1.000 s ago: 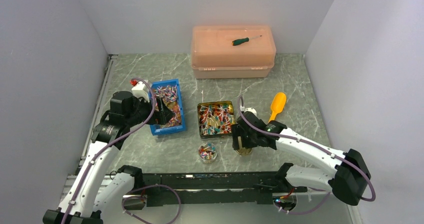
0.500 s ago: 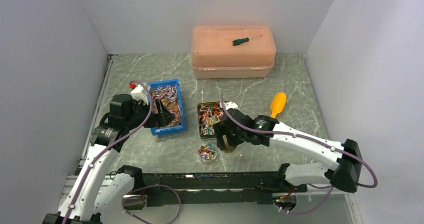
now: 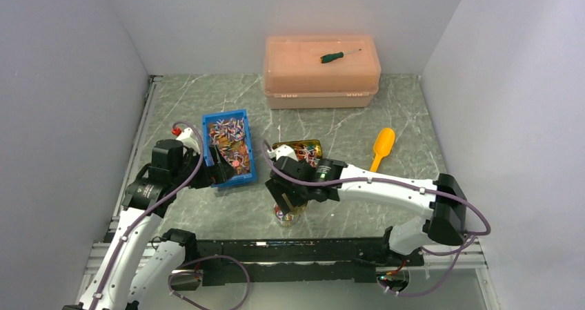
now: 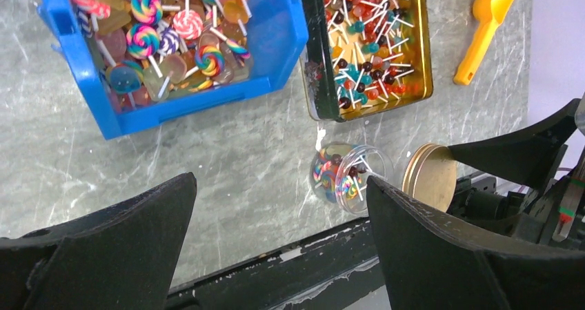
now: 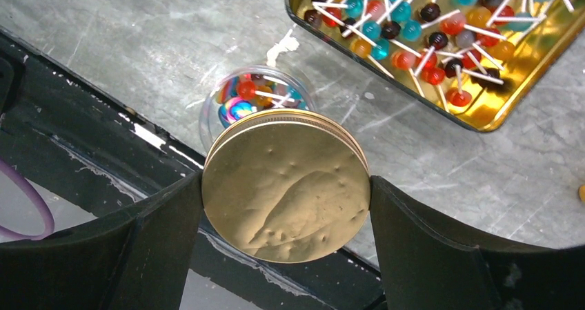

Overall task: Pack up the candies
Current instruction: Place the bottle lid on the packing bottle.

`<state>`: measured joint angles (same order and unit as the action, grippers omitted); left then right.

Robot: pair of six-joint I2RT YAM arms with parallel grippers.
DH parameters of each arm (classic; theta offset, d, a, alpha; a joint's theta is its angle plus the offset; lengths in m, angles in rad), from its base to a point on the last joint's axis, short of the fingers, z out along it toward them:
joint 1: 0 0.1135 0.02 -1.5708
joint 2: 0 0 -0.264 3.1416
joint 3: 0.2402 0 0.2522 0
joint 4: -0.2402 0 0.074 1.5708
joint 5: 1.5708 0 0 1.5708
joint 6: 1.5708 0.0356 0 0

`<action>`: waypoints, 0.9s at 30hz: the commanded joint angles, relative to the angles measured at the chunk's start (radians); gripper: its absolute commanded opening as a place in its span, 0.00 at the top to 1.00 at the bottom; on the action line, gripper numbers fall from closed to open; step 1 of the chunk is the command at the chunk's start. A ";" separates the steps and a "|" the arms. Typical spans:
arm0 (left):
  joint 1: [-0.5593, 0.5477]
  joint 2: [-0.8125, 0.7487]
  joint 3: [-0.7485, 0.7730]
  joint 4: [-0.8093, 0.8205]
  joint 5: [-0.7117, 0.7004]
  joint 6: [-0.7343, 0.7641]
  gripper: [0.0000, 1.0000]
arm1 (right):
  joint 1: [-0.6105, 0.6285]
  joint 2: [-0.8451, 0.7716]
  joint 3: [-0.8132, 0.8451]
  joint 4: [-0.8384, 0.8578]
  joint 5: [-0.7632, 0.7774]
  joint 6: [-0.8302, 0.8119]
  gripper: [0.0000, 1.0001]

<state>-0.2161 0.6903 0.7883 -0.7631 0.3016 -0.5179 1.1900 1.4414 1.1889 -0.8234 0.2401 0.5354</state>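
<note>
The candies are small sweets on white sticks. Swirled ones (image 4: 159, 34) fill a blue bin (image 3: 243, 159). Round ones (image 5: 414, 34) lie in a gold tin (image 3: 306, 145). A few more sit in a small clear jar (image 5: 238, 99) near the table's front edge. My right gripper (image 5: 286, 182) is shut on the jar's round gold lid (image 5: 286, 192), edge to edge, holding it above the jar and partly covering it. My left gripper (image 4: 279, 181) hangs open and empty over bare table, left of the jar (image 4: 341, 179), by the blue bin's near end (image 4: 207, 103).
An orange scoop (image 3: 381, 148) lies right of the tin. A closed orange box (image 3: 321, 82) stands at the back with a green-handled screwdriver (image 3: 338, 55) on top. The black front rail (image 3: 296, 251) runs just in front of the jar (image 3: 286, 217).
My right arm has swung left with the gold lid, from beside the tin to over the jar. My left gripper has drawn back from the blue bin toward its near end.
</note>
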 commanded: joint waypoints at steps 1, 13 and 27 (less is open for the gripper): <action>0.006 -0.010 -0.011 -0.048 -0.031 -0.050 0.01 | 0.029 0.050 0.076 -0.016 0.055 -0.031 0.32; 0.006 -0.039 -0.034 -0.068 -0.043 -0.050 0.01 | 0.049 0.144 0.094 -0.002 0.048 -0.026 0.32; 0.006 -0.057 -0.026 -0.087 -0.065 -0.034 0.01 | 0.051 0.193 0.087 0.030 0.036 -0.020 0.32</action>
<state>-0.2161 0.6479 0.7506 -0.8524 0.2520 -0.5621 1.2343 1.6291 1.2446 -0.8253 0.2634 0.5159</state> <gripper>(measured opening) 0.994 0.839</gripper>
